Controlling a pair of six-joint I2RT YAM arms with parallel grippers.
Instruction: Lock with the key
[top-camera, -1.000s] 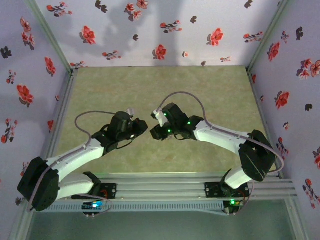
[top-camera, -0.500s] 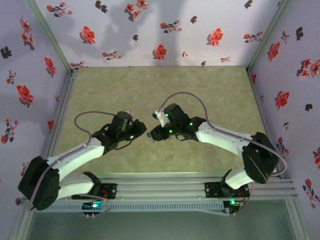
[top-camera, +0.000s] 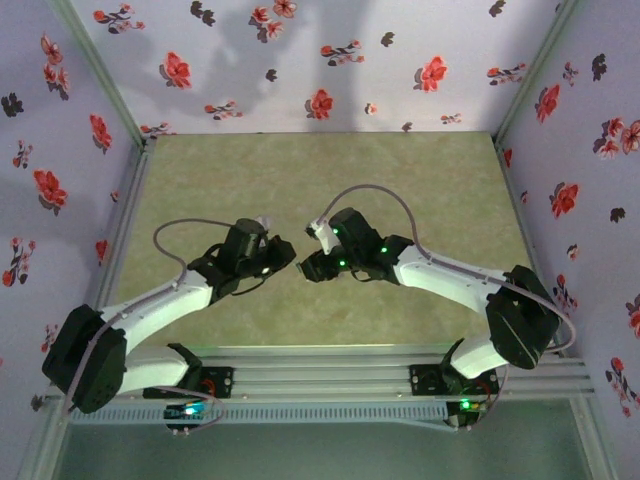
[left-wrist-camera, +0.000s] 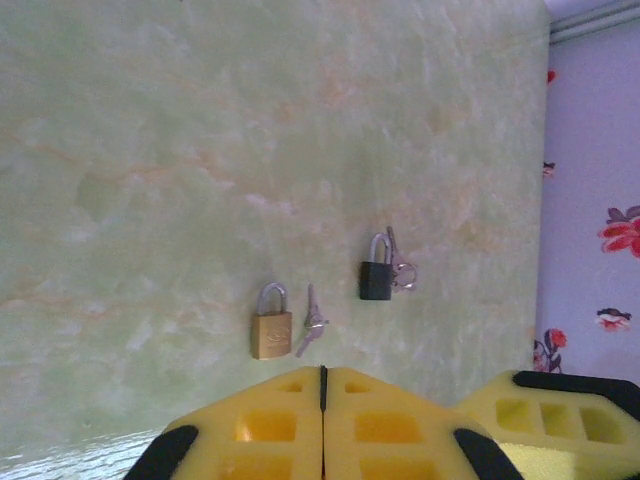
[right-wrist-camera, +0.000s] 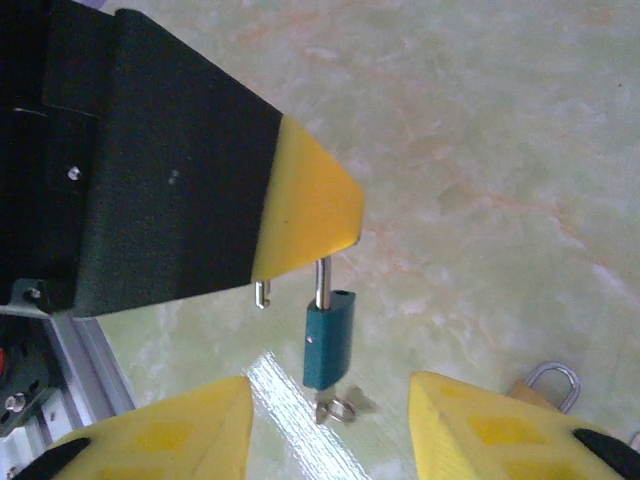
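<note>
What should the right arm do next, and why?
Probably ease the right arm forward and close its open jaws on the teal padlock: it hangs from the left arm's shut jaws by its open shackle, key underneath, just ahead.

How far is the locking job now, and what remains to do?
Done: the left gripper is shut on the shackle of the teal padlock, which hangs below it. In hand: the open right gripper brackets the lock's base, where a key seems to sit. Left: the shackle's short end is free, so the lock is not yet locked.
</note>
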